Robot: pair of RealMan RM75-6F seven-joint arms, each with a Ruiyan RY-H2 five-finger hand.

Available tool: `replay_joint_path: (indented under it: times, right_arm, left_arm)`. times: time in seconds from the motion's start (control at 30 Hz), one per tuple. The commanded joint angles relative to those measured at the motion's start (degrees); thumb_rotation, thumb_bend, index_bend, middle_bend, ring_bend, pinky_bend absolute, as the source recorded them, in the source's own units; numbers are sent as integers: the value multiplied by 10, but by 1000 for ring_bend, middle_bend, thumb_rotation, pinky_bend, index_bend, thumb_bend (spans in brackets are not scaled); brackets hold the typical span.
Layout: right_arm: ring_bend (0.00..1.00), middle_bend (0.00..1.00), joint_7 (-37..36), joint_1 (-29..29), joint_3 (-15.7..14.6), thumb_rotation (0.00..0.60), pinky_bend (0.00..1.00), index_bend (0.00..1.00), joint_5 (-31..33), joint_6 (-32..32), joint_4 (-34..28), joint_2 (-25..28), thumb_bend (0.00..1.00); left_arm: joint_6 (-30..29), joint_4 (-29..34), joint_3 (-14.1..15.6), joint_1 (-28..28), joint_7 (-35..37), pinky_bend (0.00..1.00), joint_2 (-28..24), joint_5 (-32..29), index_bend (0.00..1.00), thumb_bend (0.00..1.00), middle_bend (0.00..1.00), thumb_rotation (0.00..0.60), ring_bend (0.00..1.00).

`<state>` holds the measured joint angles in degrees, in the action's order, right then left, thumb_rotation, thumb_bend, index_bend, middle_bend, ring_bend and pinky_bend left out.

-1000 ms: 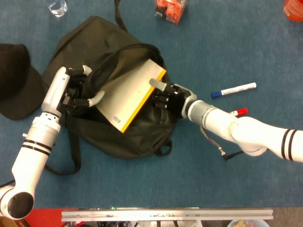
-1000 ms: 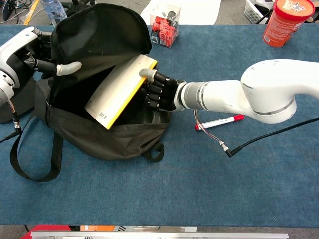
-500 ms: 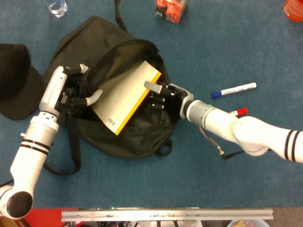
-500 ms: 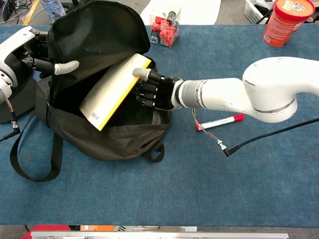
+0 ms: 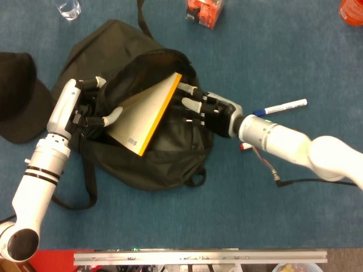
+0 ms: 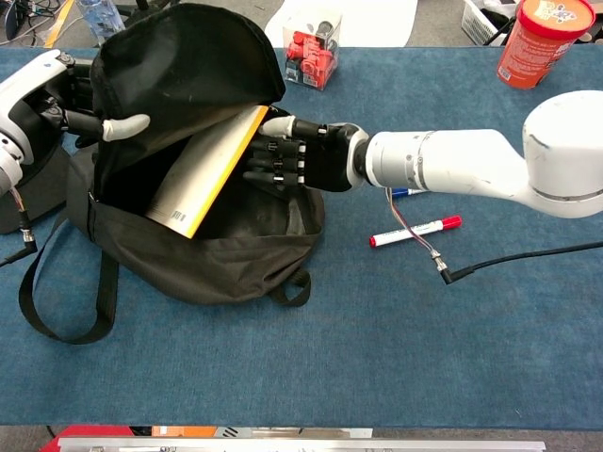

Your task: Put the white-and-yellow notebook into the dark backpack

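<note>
Since a second ago, the white-and-yellow notebook (image 5: pixel 144 117) has tipped further into the dark backpack (image 6: pixel 203 254); its yellow spine edge now faces my right hand (image 6: pixel 300 157), and more of the cover is shadowed by the opening. I see the notebook standing tilted in the mouth of the bag, lower corner inside, upper corner at the rim. My right hand has risen slightly over the bag's right side. Its fingers (image 5: pixel 190 103) are spread and extended toward the spine; I cannot tell whether they touch it or merely lie just beside it, and they do not wrap around it. My left hand (image 5: pixel 89 110) holds the backpack's flap raised at the left side, fingers curled on the fabric. Red marker (image 6: pixel 415 232) and blue marker (image 5: pixel 281 107) lie on the blue table (image 6: pixel 377 358) beside my right forearm. Black cap (image 5: pixel 20 102) sits left of the bag.
</note>
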<state>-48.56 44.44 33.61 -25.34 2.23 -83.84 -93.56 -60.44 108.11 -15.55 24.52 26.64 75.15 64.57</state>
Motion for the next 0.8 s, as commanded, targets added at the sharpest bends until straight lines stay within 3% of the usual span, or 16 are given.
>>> replay_joint_path:
  times: [0.03,0.4,0.6,0.8]
  right_arm:
    - [47,101,24,-28,19,600,268,0,-28,-34,-15,25,515]
    - [0,47,72,-91,30,600,218,0,-78,-68,-92,134,515]
    - [0,46,80,-109,28,600,217,0,-87,-72,-100,162,515]
    - [0,50,122,-160,62,600,217,0,-118,-66,-132,196,515]
  left_arm:
    - [1,0,0,0,1,909,-1,0,617,248,745,600,739]
    - [16,2,8,6,-5,905,0,3,607,248,726,600,733]
    - [25,7,13,11,-12,901,-1,5,605,248,719,600,726]
    - [66,17,32,19,-7,817,-28,34,582,248,671,600,653]
